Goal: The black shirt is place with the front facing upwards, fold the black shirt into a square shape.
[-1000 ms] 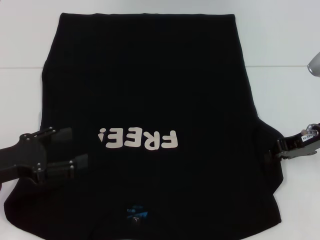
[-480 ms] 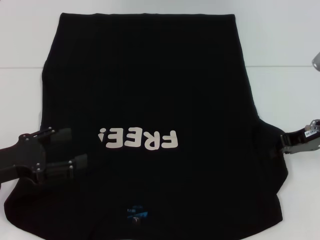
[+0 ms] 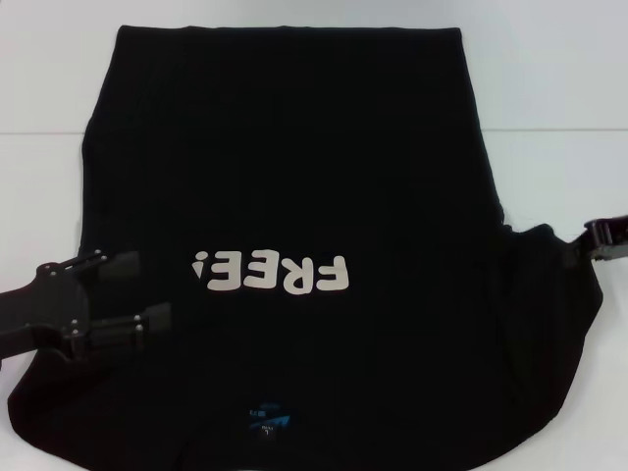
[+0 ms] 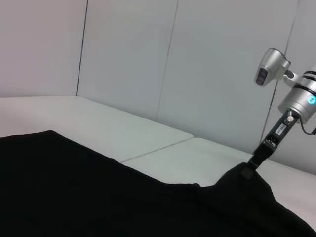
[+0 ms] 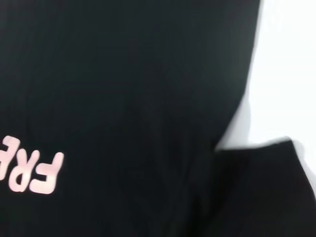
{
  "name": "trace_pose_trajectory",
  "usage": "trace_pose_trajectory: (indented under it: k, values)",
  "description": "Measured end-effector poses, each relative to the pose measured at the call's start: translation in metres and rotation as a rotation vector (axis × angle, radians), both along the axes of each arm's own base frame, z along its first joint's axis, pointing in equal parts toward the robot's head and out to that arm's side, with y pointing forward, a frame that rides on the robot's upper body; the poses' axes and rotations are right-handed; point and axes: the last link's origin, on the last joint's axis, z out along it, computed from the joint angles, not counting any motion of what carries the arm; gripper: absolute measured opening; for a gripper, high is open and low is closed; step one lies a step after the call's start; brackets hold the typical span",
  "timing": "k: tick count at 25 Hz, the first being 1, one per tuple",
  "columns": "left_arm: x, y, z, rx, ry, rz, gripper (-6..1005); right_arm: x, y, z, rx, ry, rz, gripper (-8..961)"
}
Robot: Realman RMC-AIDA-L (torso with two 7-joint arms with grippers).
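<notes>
The black shirt [image 3: 294, 177] lies spread on the white table [image 3: 549, 78], front up, with the white letters "FREE!" [image 3: 275, 275] and the blue neck label [image 3: 267, 420] near the front edge. My left gripper [image 3: 145, 290] hovers open over the shirt's left shoulder area. At the right edge, my right gripper [image 3: 591, 237] is shut on the shirt's right sleeve and holds it pulled outward. The left wrist view shows that gripper [image 4: 253, 163] lifting the sleeve tip off the table. The right wrist view shows the shirt [image 5: 123, 74] and part of the letters [image 5: 34, 170].
A table seam [image 3: 549, 130] runs across behind the sleeve area. Bare white table [image 4: 148, 128] shows around the shirt's far, left and right sides. Grey wall panels [image 4: 128, 54] stand beyond the table.
My right gripper has moved right toward the picture's edge, drawing the right sleeve out with it so the cloth stretches wider. The left gripper has stayed put.
</notes>
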Motion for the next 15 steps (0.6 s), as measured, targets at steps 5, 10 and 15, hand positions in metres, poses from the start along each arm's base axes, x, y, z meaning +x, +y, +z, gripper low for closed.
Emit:
trace_pose_trajectory:
  k: [5, 10, 15]
  values:
    - [0.0, 0.0, 0.001, -0.003, -0.002, 0.006, 920, -0.017, 0.008, -0.004, -0.022, -0.011, 0.074, 37]
    - [-0.001, 0.0, 0.0, -0.004, 0.0, 0.009, 921, -0.043, 0.016, -0.019, -0.071, -0.029, 0.175, 40]
    - [-0.001, 0.001, 0.001, -0.006, 0.0, 0.017, 921, -0.068, 0.019, -0.04, -0.148, -0.069, 0.272, 42]
